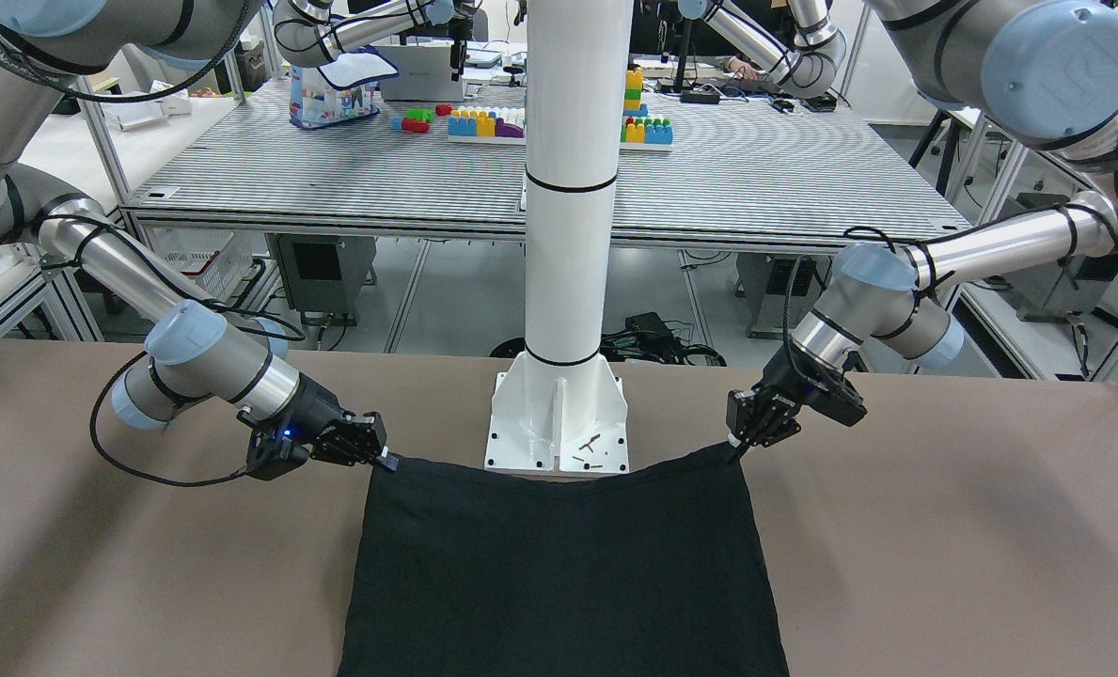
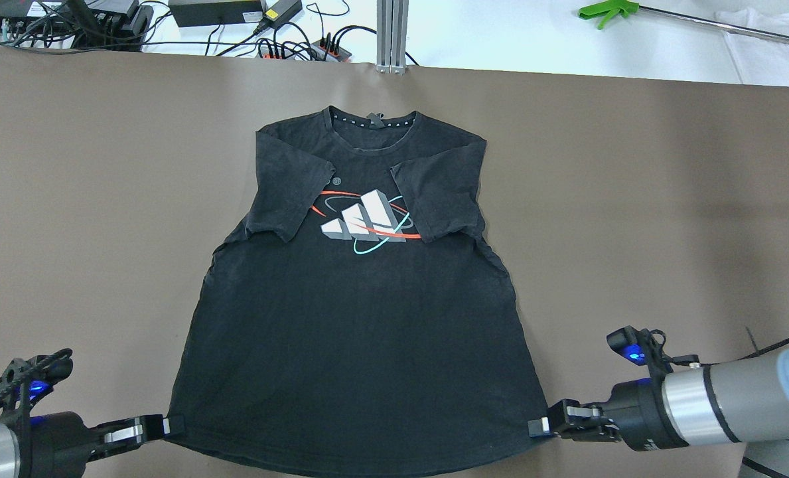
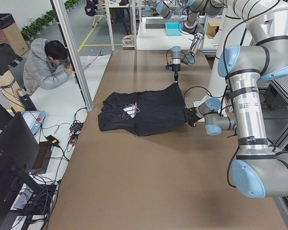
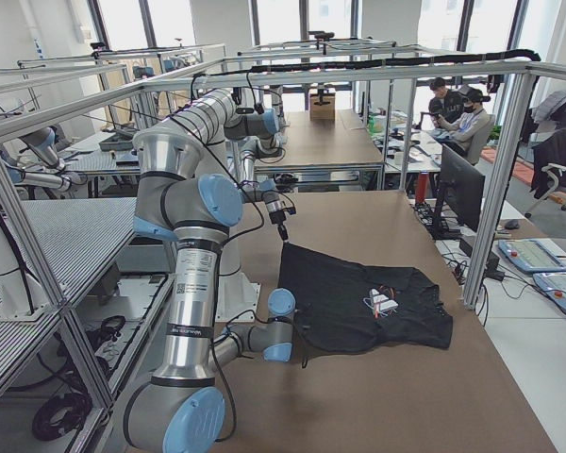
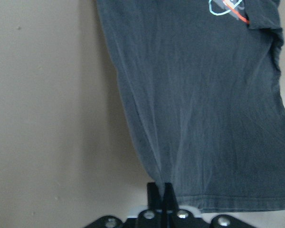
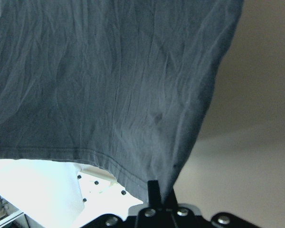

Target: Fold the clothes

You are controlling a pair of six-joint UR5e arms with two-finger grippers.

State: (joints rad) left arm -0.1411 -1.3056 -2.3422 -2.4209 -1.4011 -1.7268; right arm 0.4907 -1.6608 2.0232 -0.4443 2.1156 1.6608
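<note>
Brown tabletop (image 2: 69, 199) is being covered by a black printed fabric T-shirt (image 2: 361, 332), its hem corners being pinched by the left claw (image 2: 168, 425) and the right claw (image 2: 537, 426).

left gripper (image 2: 174, 425) pinched closed, raised | right gripper (image 2: 537, 426) pinched closed, raised

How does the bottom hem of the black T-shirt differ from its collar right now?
The hem is pinched at its two corners by the left gripper and right gripper; nothing touches the collar. The hem hangs lifted, sagging in the middle; the collar lies flat on the table. Both are edges of one black T-shirt.
</note>
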